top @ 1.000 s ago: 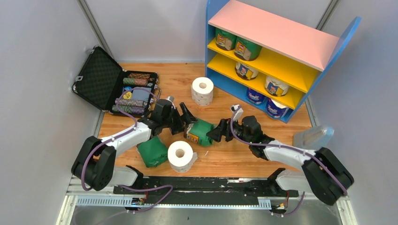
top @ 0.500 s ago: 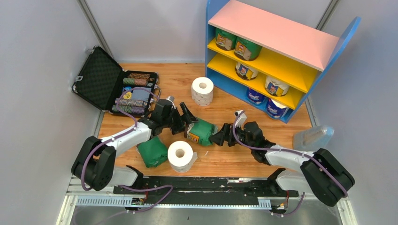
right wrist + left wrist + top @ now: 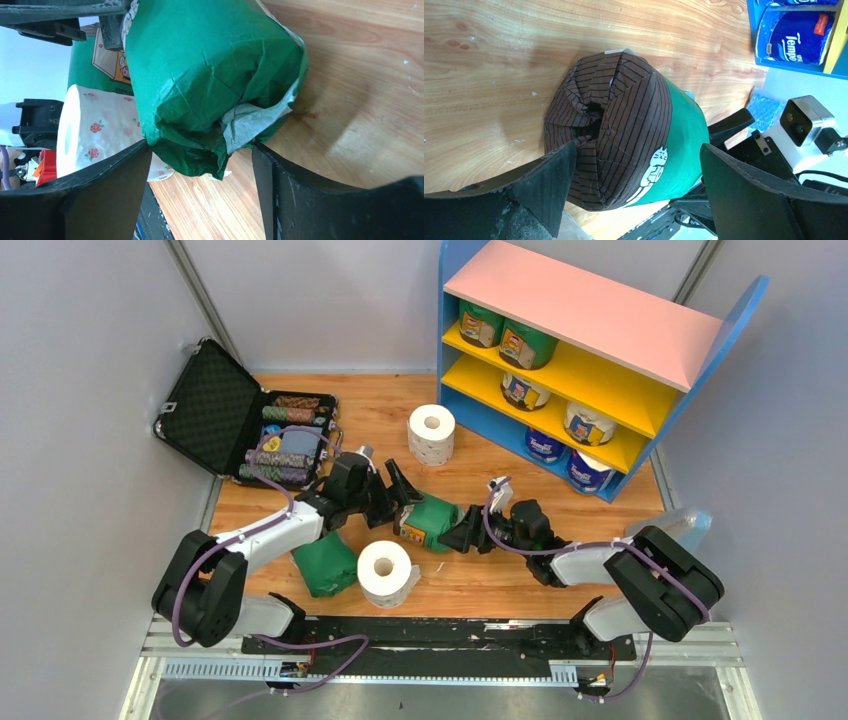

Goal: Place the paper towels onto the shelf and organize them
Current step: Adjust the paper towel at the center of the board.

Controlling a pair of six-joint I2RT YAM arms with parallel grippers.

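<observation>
Now, open left gripper (image 3: pixel 636 150) astride green roll (image 3: pixel 620 116).

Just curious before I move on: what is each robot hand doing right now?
Left hand: open, straddling the brown-striped end of the green-wrapped paper towel roll.
Right hand: around that roll's other end; gripping or not cannot be told.

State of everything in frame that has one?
Green roll: on its side.
Left pincer: open, around its brown end.
Right pincer: around other end; grip unclear.
Case: lid open.
Shelf: partly stocked.
</observation>
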